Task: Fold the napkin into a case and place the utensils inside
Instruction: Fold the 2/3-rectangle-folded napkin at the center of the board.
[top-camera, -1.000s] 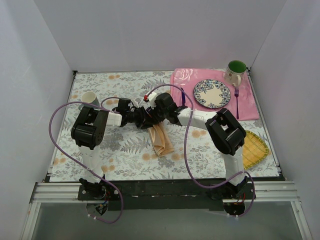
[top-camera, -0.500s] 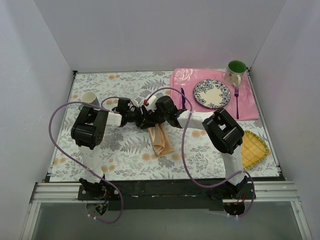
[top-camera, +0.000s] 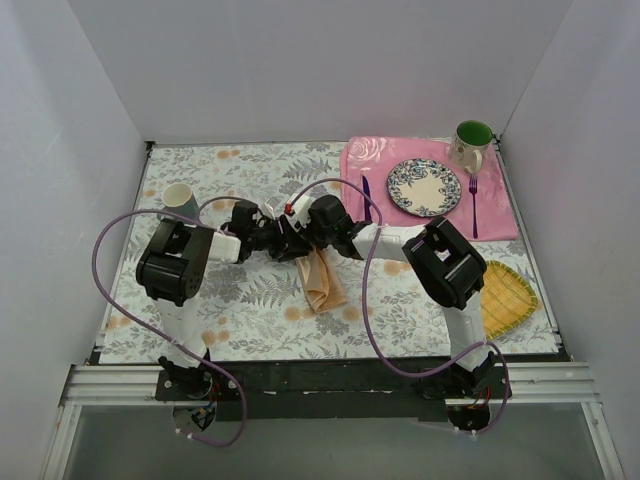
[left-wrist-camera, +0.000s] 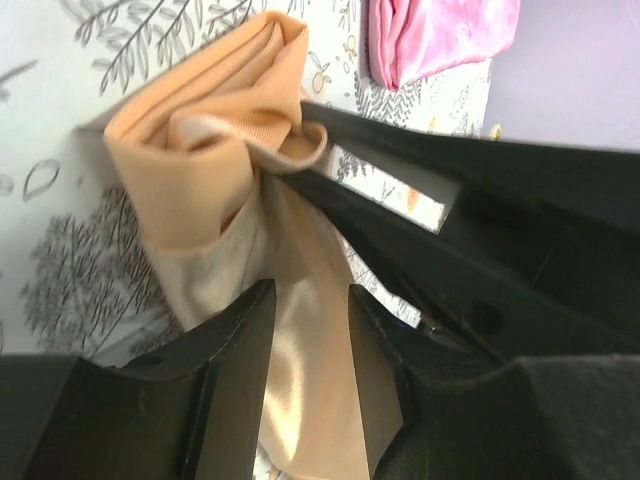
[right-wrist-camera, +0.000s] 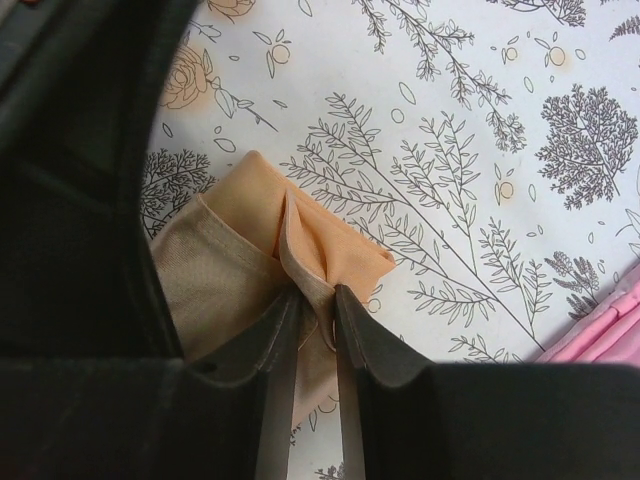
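Step in hand, as judged: shaping the far end of the napkin (top-camera: 322, 282) into the case.

- Left gripper (left-wrist-camera: 308, 292): jaws partly apart, astride the pale cloth. Cannot tell whether they press it.
- Napkin: narrow folded strip near the middle of the table (top-camera: 250, 310), running toward the near edge.
- Right gripper (right-wrist-camera: 318, 295): jaws almost together, clamped on a raised crease of the napkin.
- Knife (top-camera: 366, 192) at the left edge of the placemat (top-camera: 500, 215), fork (top-camera: 473, 205) near its right edge. Both are well apart from the napkin.

To do it well: keep the pinch on the crease, have the left jaws take all layers, and move both together so the strip lies flat without twisting.

Hidden: in the top view the wrists cover the napkin's far end and all fingertips. The layer count and any pocket mouth cannot be made out.
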